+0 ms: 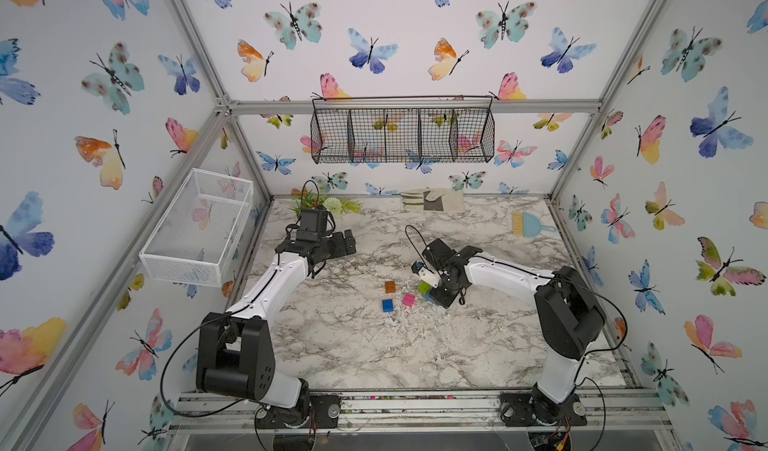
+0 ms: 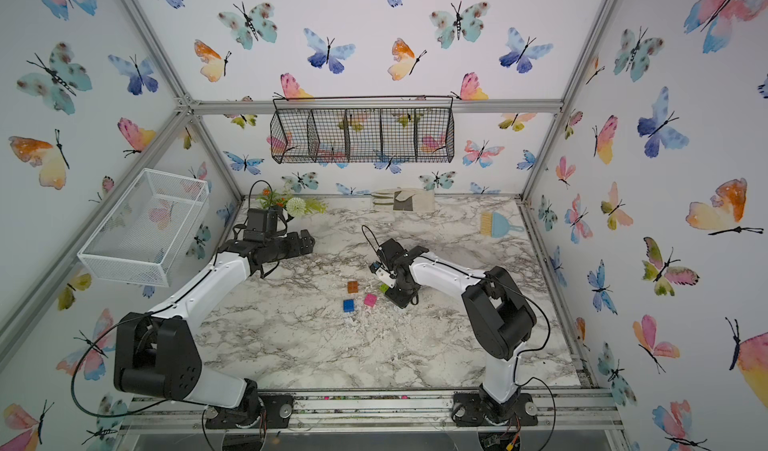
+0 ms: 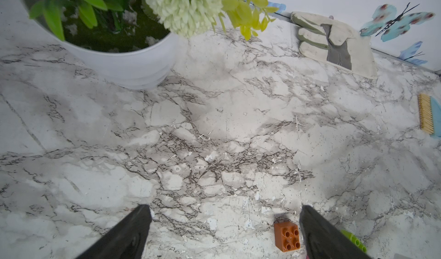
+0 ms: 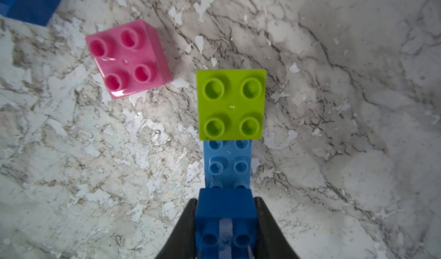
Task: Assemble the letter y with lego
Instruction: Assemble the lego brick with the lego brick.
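**Partly built letter y (image 4: 226, 155) and the two grippers.** In the right wrist view we see the right gripper (image 4: 226, 200) clamped on a dark blue brick (image 4: 225, 212), with one black finger against each side of it. That brick sits on the near end of the long light blue brick (image 4: 228, 164). The lime green brick (image 4: 231, 103) caps the far end, studs up. We cannot tell whether this cluster rests on the marble tabletop (image 4: 334, 126) or hangs just above it.

The pink brick (image 4: 128, 58) lies loose near the green one without touching it. A second dark blue brick (image 4: 31, 2) shows at the corner of the frame.

In both top views the right wrist hides the grip itself, and only the green brick and, in the top left view, a bit of the light blue one peep out beside the arm. These views add the orange brick (image 1: 390, 286), which the right wrist view does not reach. It lies near the loose pink and blue bricks.

The left gripper (image 1: 347, 243) stands wide open and holds nothing. It is well apart from the bricks and near the flower pot (image 3: 124, 62). The left wrist view looks past its spread jaws to the orange brick and a sliver of green.
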Robot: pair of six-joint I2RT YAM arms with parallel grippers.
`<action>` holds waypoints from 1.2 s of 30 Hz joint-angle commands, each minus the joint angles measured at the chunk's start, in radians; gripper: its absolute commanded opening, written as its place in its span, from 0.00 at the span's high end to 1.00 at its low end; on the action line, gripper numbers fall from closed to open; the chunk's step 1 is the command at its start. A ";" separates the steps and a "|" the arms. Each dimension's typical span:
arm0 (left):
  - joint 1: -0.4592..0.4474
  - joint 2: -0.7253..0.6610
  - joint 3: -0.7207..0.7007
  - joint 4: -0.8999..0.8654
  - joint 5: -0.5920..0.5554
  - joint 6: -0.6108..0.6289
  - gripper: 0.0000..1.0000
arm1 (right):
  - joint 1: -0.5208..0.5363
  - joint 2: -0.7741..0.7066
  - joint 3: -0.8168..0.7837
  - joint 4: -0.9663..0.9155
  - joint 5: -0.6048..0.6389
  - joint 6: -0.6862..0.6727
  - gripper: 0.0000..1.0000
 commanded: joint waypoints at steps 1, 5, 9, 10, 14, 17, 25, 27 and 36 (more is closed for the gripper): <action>0.007 0.005 0.026 -0.017 0.012 -0.003 0.02 | -0.004 0.025 -0.007 -0.031 0.004 0.006 0.94; 0.007 0.005 0.026 -0.016 0.013 -0.003 0.02 | -0.004 0.036 -0.011 -0.023 -0.003 0.007 0.94; 0.007 0.005 0.026 -0.017 0.014 -0.004 0.02 | -0.004 0.053 -0.013 -0.023 0.006 0.009 0.94; 0.006 0.006 0.026 -0.017 0.012 -0.003 0.02 | -0.004 0.056 -0.013 -0.023 0.007 0.010 0.95; 0.006 0.005 0.026 -0.017 0.015 -0.004 0.02 | -0.003 0.071 -0.013 -0.023 0.002 0.012 0.95; 0.007 0.005 0.026 -0.015 0.016 -0.003 0.02 | -0.003 0.080 -0.017 -0.017 0.007 0.019 0.95; 0.009 0.005 0.026 -0.017 0.015 -0.003 0.02 | -0.003 0.095 -0.016 -0.002 -0.017 0.012 0.95; 0.009 0.005 0.026 -0.017 0.015 -0.003 0.02 | -0.004 0.100 -0.020 -0.002 -0.029 0.007 0.95; 0.008 0.008 0.029 -0.020 0.011 -0.001 0.02 | -0.004 0.129 -0.050 0.000 -0.174 -0.004 0.96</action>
